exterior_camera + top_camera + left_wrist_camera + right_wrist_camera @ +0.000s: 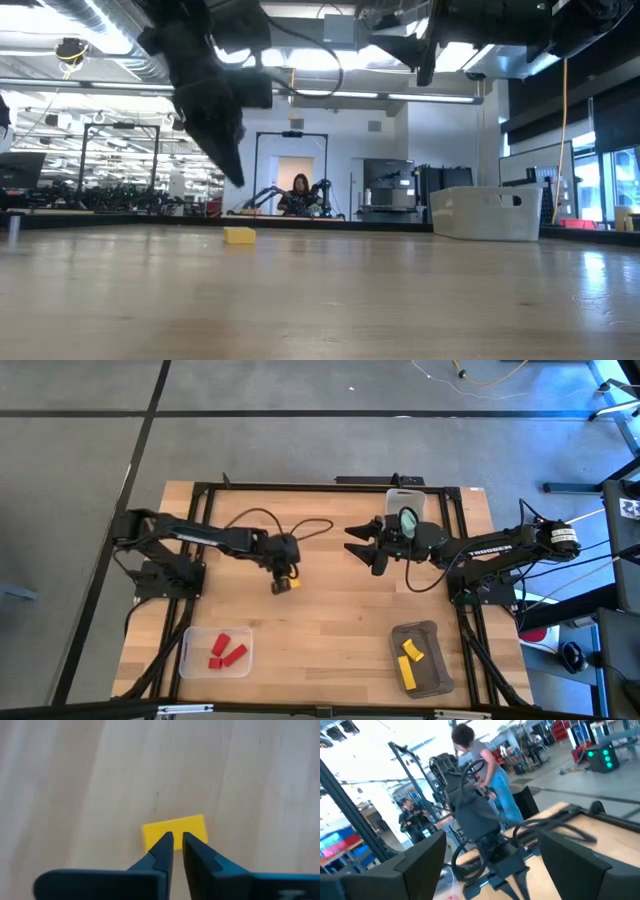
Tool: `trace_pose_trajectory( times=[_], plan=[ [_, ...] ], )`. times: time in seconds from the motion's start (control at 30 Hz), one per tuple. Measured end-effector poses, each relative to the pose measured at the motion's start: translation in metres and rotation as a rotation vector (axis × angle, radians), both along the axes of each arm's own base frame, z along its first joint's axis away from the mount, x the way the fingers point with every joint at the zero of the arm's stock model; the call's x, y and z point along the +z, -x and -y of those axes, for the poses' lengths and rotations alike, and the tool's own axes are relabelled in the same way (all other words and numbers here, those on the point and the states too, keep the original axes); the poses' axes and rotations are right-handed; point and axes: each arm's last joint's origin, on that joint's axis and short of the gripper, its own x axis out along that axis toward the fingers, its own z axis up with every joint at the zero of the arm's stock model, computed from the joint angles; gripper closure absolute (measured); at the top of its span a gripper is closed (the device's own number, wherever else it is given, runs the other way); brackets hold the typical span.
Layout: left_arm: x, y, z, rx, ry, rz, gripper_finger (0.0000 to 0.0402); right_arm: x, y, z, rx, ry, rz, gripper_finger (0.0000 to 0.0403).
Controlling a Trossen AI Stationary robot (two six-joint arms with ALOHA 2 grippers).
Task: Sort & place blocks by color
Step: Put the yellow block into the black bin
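The left gripper hangs over the yellow block, jaws almost closed. The right gripper is wide open.

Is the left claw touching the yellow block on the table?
Apart. The low view shows the left gripper hanging above the yellow block, with room background showing between them.

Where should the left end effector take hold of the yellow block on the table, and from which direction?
Probably from straight above: the yellow block lies flat on bare wood. Open the nearly closed left end effector and close across the block's shorter width, at its middle.
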Motion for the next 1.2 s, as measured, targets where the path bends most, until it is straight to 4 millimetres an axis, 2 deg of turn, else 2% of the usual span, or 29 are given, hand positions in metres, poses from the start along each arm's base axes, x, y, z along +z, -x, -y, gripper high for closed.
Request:
trace_pose_trajectory(
  times=[0.17,0.27,0.43,0.53,0.7,1.2],
  plan=[
    [0.017,0.013,-0.011,-0.206,-0.117,0.007,0.0321,0.001,0.000,0.000,0.001,0.001,0.014,0.0086],
    [0.015,0.016,-0.014,-0.343,-0.176,-0.025,0.0279,0.001,0.000,0.000,0.001,0.000,0.014,0.0086],
    [0.001,0.009,-0.011,-0.512,-0.259,-0.087,0.0207,0.004,0.001,0.000,0.003,-0.004,0.039,0.0086],
    [-0.007,0.000,-0.005,-0.604,-0.303,-0.126,0.0180,0.007,0.001,0.000,0.002,-0.002,0.077,0.0086],
    [-0.016,-0.017,0.001,-0.715,-0.379,-0.168,0.0169,0.009,0.001,0.000,0.003,-0.002,0.091,0.0086],
    [-0.053,-0.027,-0.002,-0.990,-0.447,-0.280,0.0169,0.009,0.001,0.000,0.002,-0.004,0.089,0.0086]
  ],
)
